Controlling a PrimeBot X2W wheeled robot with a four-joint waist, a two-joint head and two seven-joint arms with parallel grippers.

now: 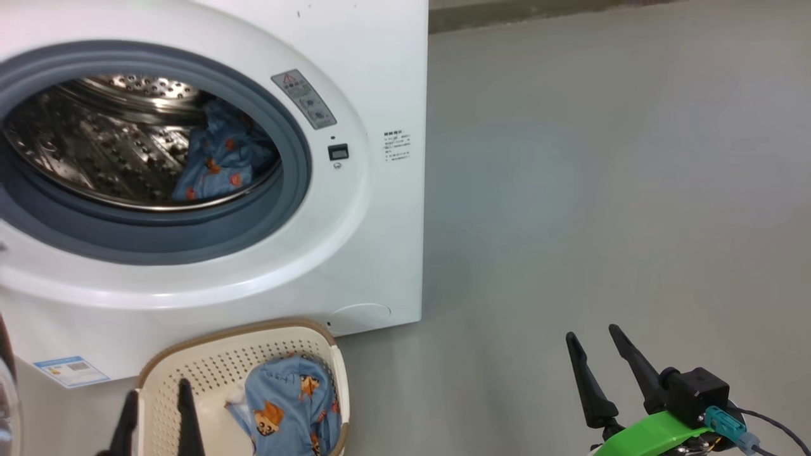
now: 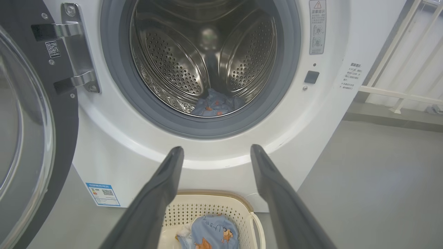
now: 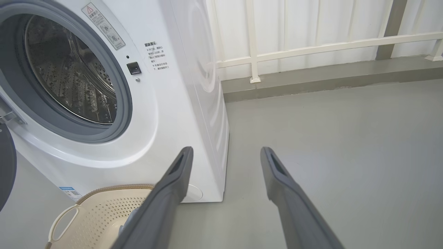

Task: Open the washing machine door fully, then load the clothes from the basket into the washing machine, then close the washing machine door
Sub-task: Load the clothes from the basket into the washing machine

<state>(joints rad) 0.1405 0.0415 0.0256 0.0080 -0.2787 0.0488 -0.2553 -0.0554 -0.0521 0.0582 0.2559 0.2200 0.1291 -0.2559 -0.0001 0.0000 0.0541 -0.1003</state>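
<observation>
Head view: left claw sits low over the basket, fingers spread and gripping nothing. Just to its right, inside the basket, lie the clothes, blue with orange foxes. Up ahead of it the washer gapes, and a garment rests at the right of the drum. Right claw hangs well off to the right over the floor, fingers apart, empty.

Left wrist view: the spread fingers frame the basket below them, with the clothes lying between the two. Straight ahead is the drum mouth, the garment low at its back. Left of the claw, the door stands swung open on its hinge.

Right wrist view: fingers wide, holding nothing. The washer's front corner sits ahead and to the left. The basket is down under the left finger, close against the washer's foot. Ahead and to the right there is grey floor, and beyond it a white railing.
</observation>
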